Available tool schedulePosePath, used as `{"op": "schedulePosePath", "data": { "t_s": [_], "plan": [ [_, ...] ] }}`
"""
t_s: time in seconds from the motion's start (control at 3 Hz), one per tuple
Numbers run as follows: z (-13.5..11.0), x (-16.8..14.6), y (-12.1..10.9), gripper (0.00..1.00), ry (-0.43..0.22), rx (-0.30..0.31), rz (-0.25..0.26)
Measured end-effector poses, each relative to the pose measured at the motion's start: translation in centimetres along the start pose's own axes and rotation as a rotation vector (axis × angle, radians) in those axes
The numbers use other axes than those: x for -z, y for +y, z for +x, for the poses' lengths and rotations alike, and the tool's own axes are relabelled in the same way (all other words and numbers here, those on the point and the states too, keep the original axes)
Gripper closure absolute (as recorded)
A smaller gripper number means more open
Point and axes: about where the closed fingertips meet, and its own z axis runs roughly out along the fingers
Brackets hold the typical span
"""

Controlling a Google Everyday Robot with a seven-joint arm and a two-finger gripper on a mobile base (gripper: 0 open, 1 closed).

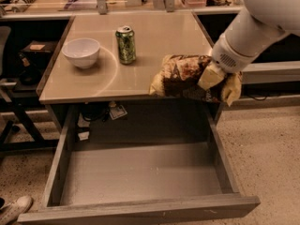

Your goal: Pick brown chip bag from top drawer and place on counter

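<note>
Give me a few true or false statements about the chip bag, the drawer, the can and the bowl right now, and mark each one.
1. The gripper holds the brown chip bag at the counter's front right edge. True.
2. The top drawer is closed. False: it is pulled open.
3. The green can stands upright on the counter. True.
4. The white bowl sits right of the can. False: it sits left of it.
</note>
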Motion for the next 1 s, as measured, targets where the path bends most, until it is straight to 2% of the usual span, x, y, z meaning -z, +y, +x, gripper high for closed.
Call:
{"op": "schedulePosePath", "data": {
  "t_s": [0.67,1.0],
  "plan": [
    [-1.5,-3.0,-5.4,1.0,0.039,-0.03,0.01],
    [-3.1,-4.3,-7.0,1.0,0.037,-0.027,0.002]
  ]
}}
